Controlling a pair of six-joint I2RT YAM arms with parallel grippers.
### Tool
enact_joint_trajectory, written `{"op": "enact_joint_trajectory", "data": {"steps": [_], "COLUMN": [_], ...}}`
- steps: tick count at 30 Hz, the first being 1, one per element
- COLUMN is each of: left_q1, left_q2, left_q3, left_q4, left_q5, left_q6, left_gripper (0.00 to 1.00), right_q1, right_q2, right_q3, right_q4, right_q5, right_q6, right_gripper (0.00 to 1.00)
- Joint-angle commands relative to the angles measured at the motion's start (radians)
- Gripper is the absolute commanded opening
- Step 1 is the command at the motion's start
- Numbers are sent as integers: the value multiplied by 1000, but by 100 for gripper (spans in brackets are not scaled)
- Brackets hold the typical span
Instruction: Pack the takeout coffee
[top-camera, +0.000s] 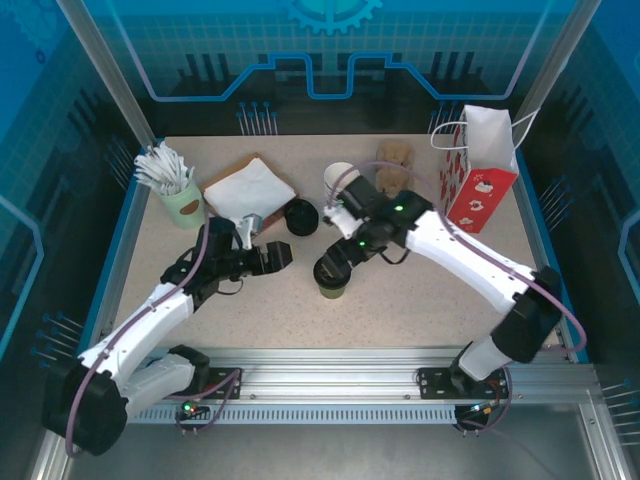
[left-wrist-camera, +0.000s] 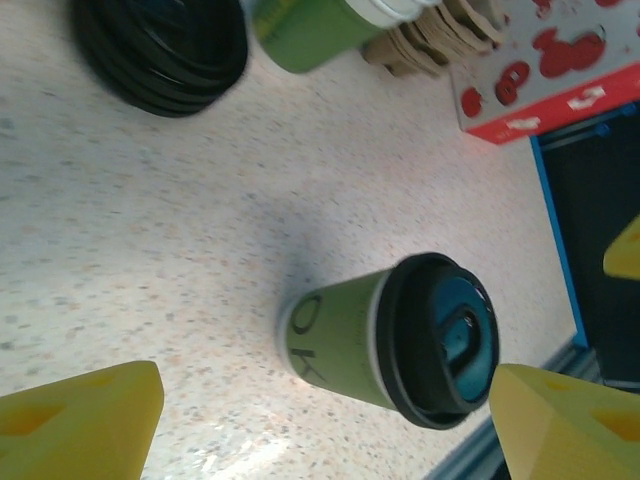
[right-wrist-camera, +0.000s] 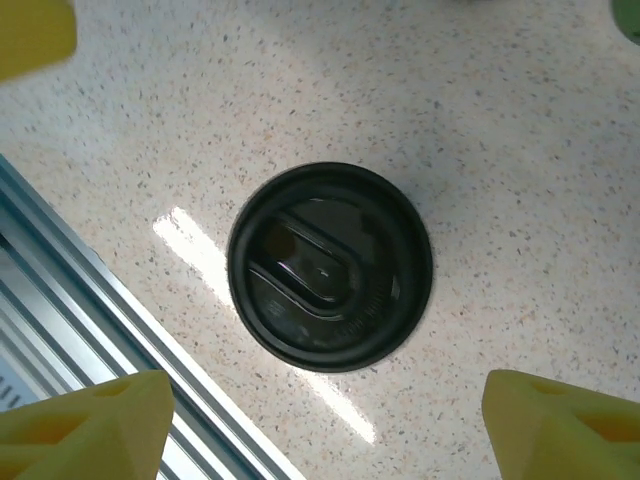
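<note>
Right fingers (right-wrist-camera: 560, 425) wide apart above the upright takeout coffee (right-wrist-camera: 330, 268); clear of it

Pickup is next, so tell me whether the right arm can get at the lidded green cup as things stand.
Probably yes: the right gripper hangs open directly above the takeout coffee, its fingers spread wider than the lid, with nothing in between.

Bare table (left-wrist-camera: 130, 230) around cup (left-wrist-camera: 390, 340) (lids (left-wrist-camera: 160, 50) beyond)
</note>
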Motion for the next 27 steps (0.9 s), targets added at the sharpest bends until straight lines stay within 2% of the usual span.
{"op": "enact_joint_trajectory", "data": {"steps": [1,6,10,22,27], "left_q1": [-40,-104,-130,-134,-134], "left_q2": [87,223,306,426,440], "left_q3": [65,154,200,212,184], "left_q4": [57,21,-16,-26,-4], "left_q5": [89,130,131,139,143], "left_q6": [18,69,94,106,96], "left_gripper": [86,86,84,58,54], "right_q1": [-88,-179,-208,-246,-250], "right_q2": [-20,-23,0,57,67], "right_q3": [-130,-255,-308,-377,-410], "right_q4": [148,268,325,394,413], "right_q5": [-200,-309,-364,-401,-398], "right_q6": [17,26,32,37,37], "right_gripper": [81,79,77,63,57]}}
